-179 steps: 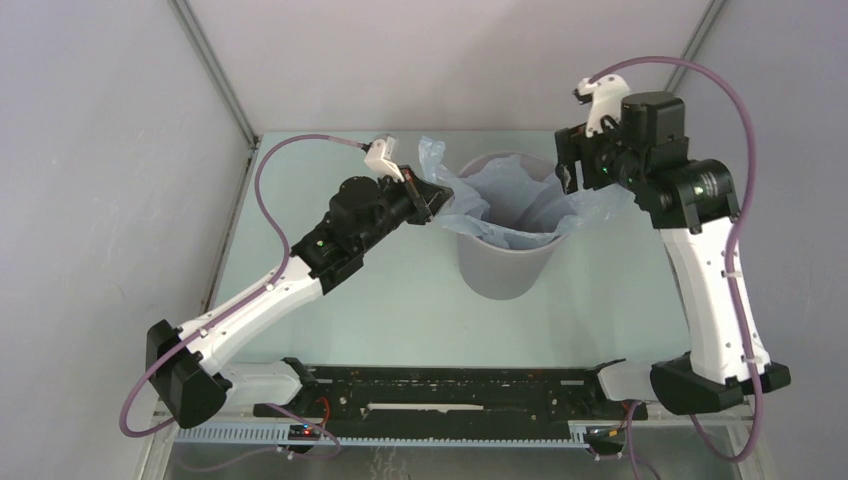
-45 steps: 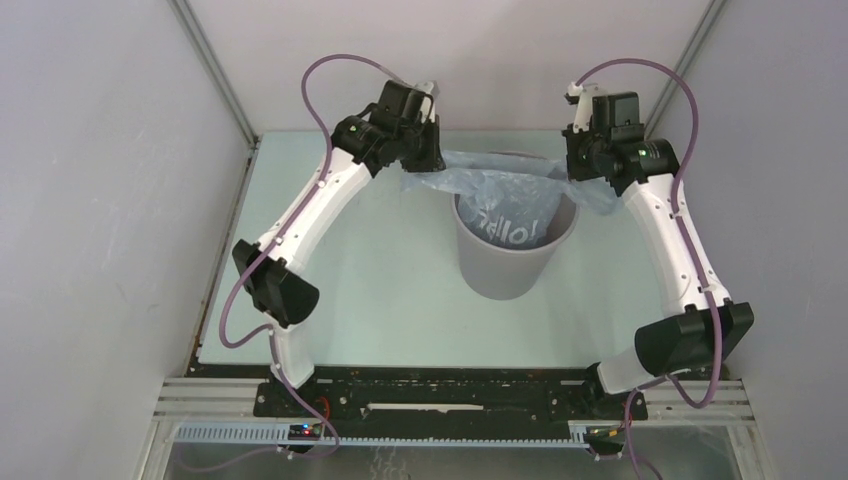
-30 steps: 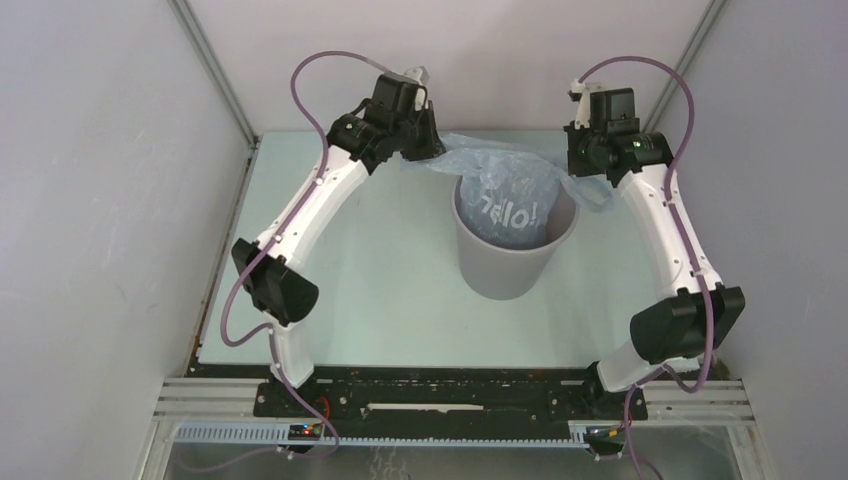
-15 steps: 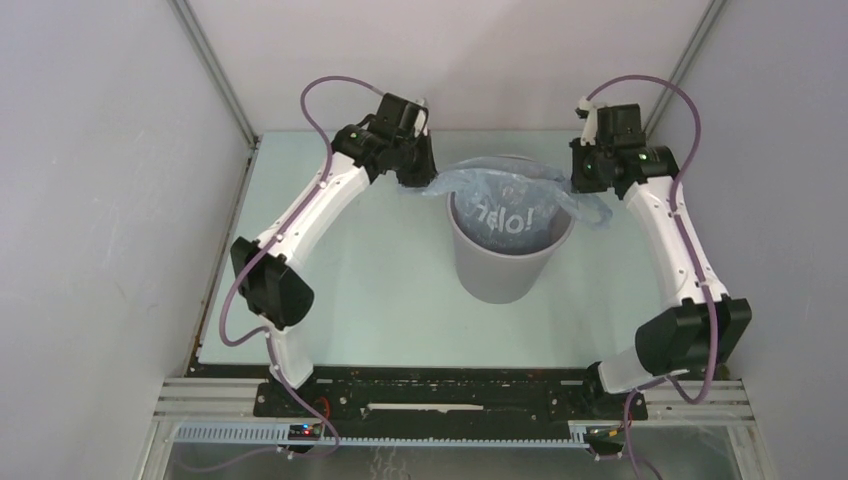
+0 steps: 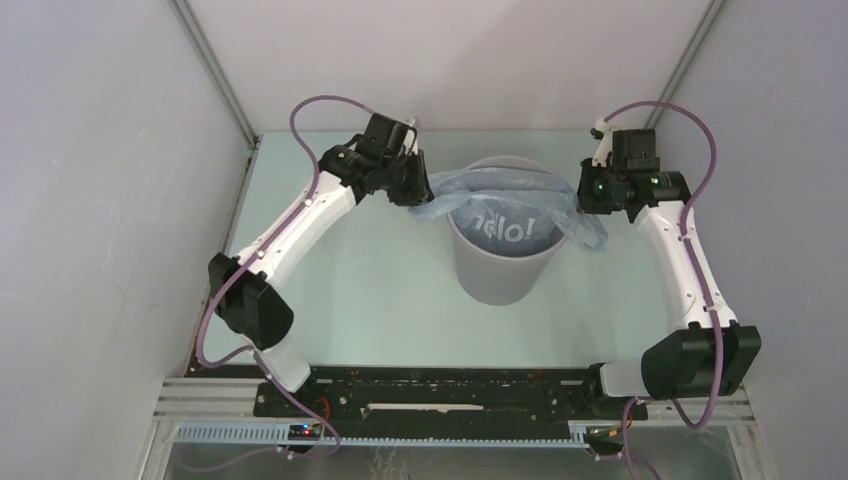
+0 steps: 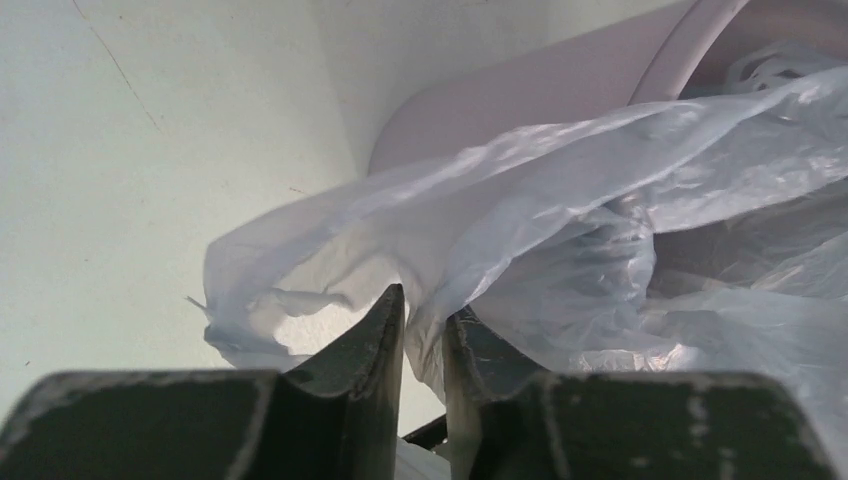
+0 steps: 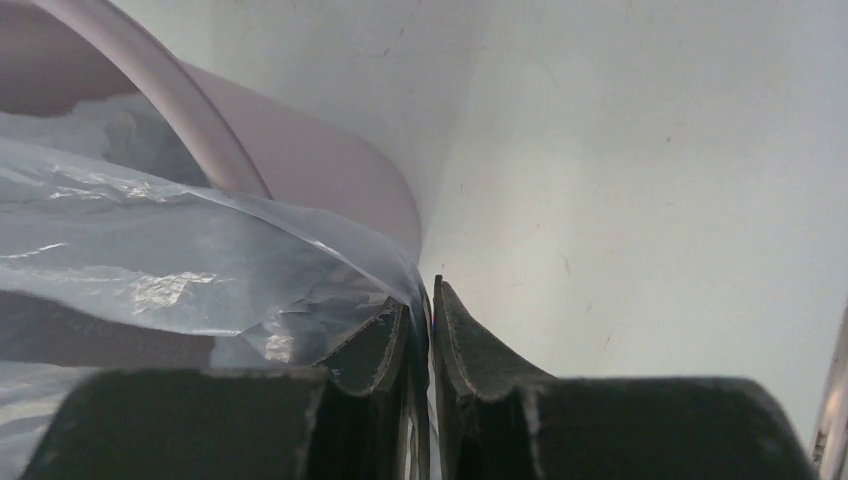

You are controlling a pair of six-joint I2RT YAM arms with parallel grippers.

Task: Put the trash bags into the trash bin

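From the top camera, both arms reach forward with elbows bowed outward and wrists turned in toward the single trash bin (image 5: pixel 495 275), which stands on the far middle part of the table (image 5: pixel 350 290). The left gripper (image 5: pixel 415 190) sits just beside the bin's left rim and the right gripper (image 5: pixel 585 200) just beside its right rim. One trash bag (image 5: pixel 505 228) is stretched between them across the bin's mouth. Its middle sags inside with white lettering showing, and loose folds hang outside the rim on both sides. Bare table lies all around the bin, and the enclosure walls stand close at the far edge.

In the left wrist view, the two fingers are part open around a bunched fold of the bag outside the bin's wall, with open table to the left.

In the right wrist view, the fingers pinch a thin edge of film beside the bin's wall, with open table to the right.
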